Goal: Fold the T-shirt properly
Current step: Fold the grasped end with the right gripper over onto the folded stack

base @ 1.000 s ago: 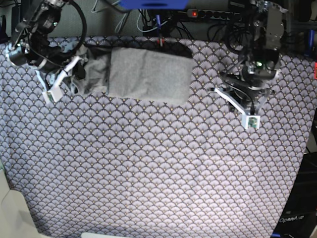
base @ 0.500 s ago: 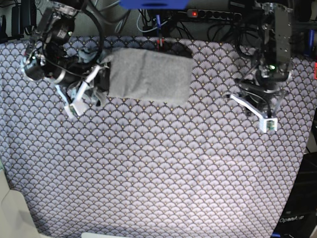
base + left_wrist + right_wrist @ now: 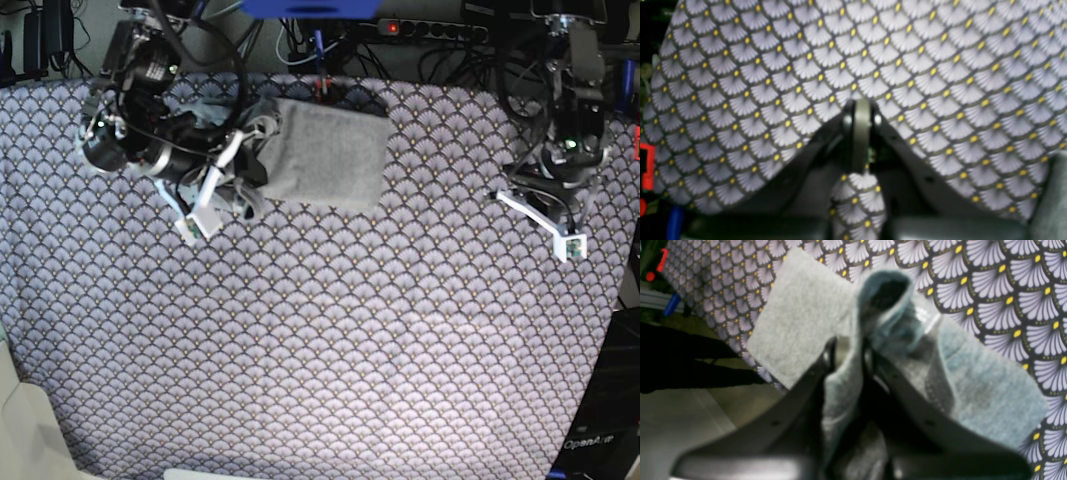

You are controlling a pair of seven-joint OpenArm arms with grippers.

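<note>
The light grey T-shirt (image 3: 330,150) lies folded at the back of the table, and its left part is bunched and lifted. My right gripper (image 3: 250,170) is at the shirt's left end. In the right wrist view, that gripper (image 3: 848,343) is shut on a fold of the T-shirt (image 3: 800,313), with more fabric hanging around its fingers. My left gripper (image 3: 548,188) hovers over the cloth at the far right, away from the shirt. The left wrist view shows it (image 3: 860,111) shut with nothing in it.
The purple fan-patterned tablecloth (image 3: 320,330) covers the whole table. A power strip (image 3: 420,28) and cables run behind the back edge, beside a blue object (image 3: 310,8). A pale box corner (image 3: 20,420) shows at the front left.
My right arm has swung to the right, dragging the shirt's left part over toward the folded body. The left arm has drifted right, farther from the shirt.
</note>
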